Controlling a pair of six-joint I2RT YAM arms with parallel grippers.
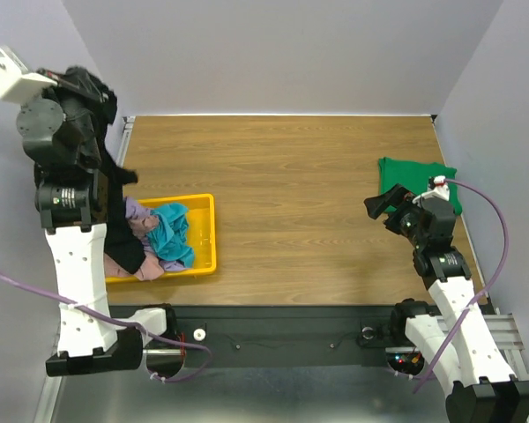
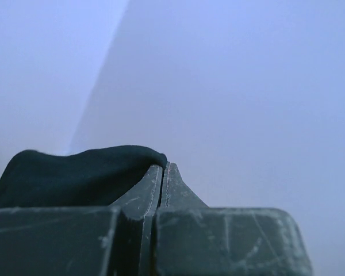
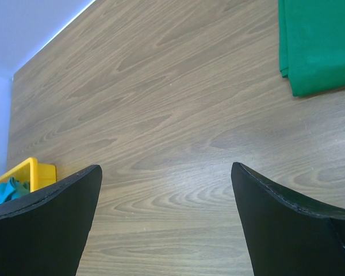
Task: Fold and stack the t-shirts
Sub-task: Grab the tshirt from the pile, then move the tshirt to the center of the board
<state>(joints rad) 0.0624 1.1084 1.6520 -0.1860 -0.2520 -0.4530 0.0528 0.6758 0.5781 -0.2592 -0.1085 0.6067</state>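
Observation:
My left gripper (image 1: 95, 92) is raised high at the far left, shut on the black t-shirt (image 1: 115, 211), which hangs down along the arm into the yellow bin. In the left wrist view the jaws are pressed together (image 2: 164, 168), with black cloth (image 2: 75, 175) bunched over the left finger. Teal (image 1: 172, 236), lavender (image 1: 137, 211) and dusty-pink (image 1: 146, 267) t-shirts lie crumpled in the bin. A folded green t-shirt (image 1: 419, 181) (image 3: 319, 46) lies flat at the right of the table. Just left of it my right gripper (image 1: 383, 204) (image 3: 167, 172) hovers open over bare wood, holding nothing.
The yellow plastic bin (image 1: 207, 238) (image 3: 39, 171) stands at the table's near left. Grey walls enclose the wooden table (image 1: 291, 176) on three sides. A purple cable (image 1: 498, 229) loops off the right arm.

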